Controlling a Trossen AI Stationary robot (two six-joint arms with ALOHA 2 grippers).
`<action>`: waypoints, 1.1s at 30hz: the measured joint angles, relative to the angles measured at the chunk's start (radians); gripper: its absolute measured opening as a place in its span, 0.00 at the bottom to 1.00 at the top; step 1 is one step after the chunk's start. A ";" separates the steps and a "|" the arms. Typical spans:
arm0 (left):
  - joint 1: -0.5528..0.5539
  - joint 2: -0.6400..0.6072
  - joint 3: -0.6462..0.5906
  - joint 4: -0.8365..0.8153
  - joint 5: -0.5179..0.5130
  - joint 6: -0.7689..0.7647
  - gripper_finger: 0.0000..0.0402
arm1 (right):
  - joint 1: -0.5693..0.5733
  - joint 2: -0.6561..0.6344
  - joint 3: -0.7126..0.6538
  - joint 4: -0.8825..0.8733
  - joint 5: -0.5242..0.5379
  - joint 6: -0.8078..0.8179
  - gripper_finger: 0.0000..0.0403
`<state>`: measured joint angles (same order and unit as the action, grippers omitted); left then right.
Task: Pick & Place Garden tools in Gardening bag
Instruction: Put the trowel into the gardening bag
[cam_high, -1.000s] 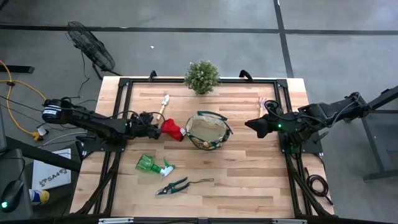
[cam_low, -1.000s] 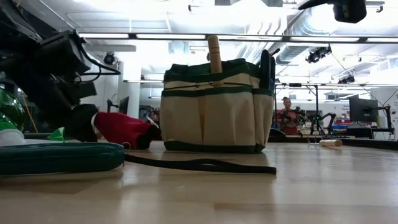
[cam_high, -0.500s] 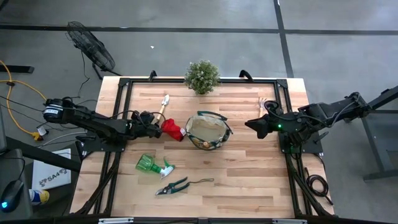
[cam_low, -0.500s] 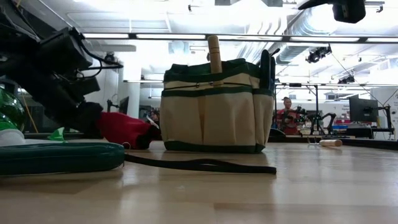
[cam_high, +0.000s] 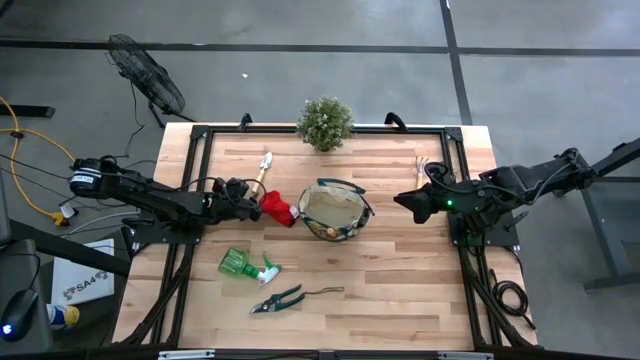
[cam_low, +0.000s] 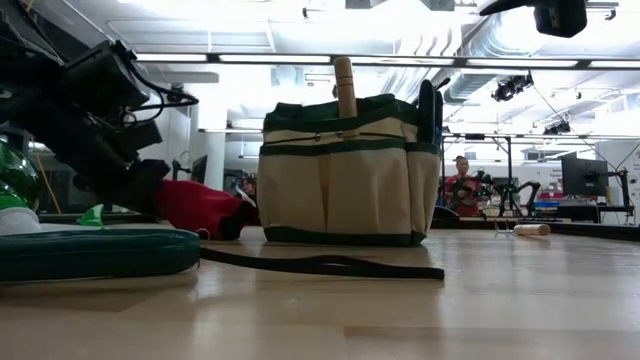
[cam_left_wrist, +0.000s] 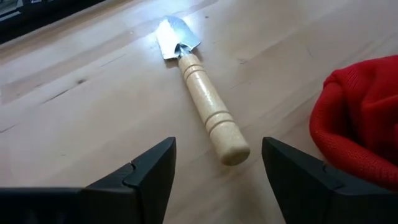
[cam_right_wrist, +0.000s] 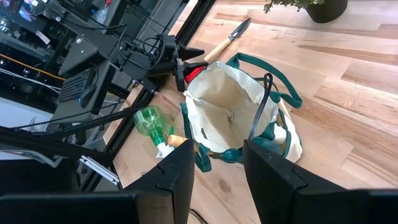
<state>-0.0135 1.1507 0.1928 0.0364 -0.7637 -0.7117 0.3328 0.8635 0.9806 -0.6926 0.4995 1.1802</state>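
Note:
The tan gardening bag (cam_high: 333, 210) with green trim stands upright mid-table, and a wooden tool handle (cam_low: 345, 85) sticks out of its top. A red glove (cam_high: 278, 208) lies on the table at its left. My left gripper (cam_high: 252, 200) is open, low and just left of the glove. In its wrist view the free end of a wooden-handled trowel (cam_left_wrist: 208, 112) lies on the table ahead, between the open fingers. A green spray bottle (cam_high: 246, 265) and green-handled pruners (cam_high: 280, 298) lie nearer the front edge. My right gripper (cam_high: 402, 203) hangs open, high, to the right of the bag.
A potted plant (cam_high: 325, 122) stands at the far edge behind the bag. A small tool (cam_high: 424, 163) lies at the far right of the table. Bare wood stretches across the front right. The black frame rail (cam_high: 190, 180) runs along the table's left side, under my left arm.
My left gripper has tipped and swung at the wrist toward the red glove while its arm stayed in place. It stays open. The glove, bag and tools have not moved.

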 joint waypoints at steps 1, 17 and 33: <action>0.000 0.000 0.000 0.000 0.009 0.000 0.55 | 0.000 0.000 0.000 0.000 0.000 0.000 0.32; 0.000 0.000 0.001 0.000 0.012 0.000 0.43 | 0.000 0.000 0.000 0.000 0.000 0.000 0.32; 0.000 0.077 0.003 0.089 0.007 -0.005 0.43 | 0.000 0.000 0.000 0.000 0.000 0.000 0.32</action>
<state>-0.0132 1.2274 0.1955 0.1249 -0.7564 -0.7162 0.3328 0.8635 0.9806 -0.6922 0.4995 1.1805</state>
